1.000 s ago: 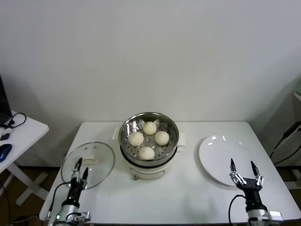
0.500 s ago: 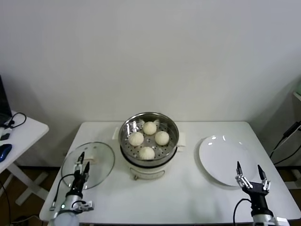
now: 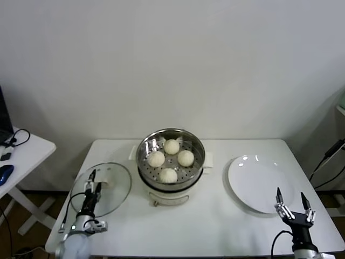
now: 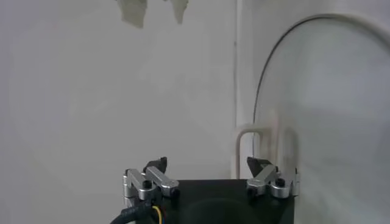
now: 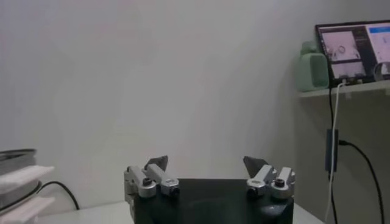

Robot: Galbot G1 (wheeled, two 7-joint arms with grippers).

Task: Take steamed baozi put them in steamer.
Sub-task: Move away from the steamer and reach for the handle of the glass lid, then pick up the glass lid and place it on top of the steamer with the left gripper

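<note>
Head view: table (image 3: 215,226), steamer (image 3: 171,160) at centre holding four baozi (image 3: 168,175). Lid (image 3: 105,189) left of steamer, plate (image 3: 257,183) right. Left gripper (image 3: 92,181) over lid, right gripper (image 3: 294,200) beside plate, both spread apart, empty.

Both arms run off the head view's lower edge; the steamer (image 5: 13,159) is fully in view.

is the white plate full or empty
Empty: the white plate shows only bare surface. All four baozi sit in the steamer.
</note>
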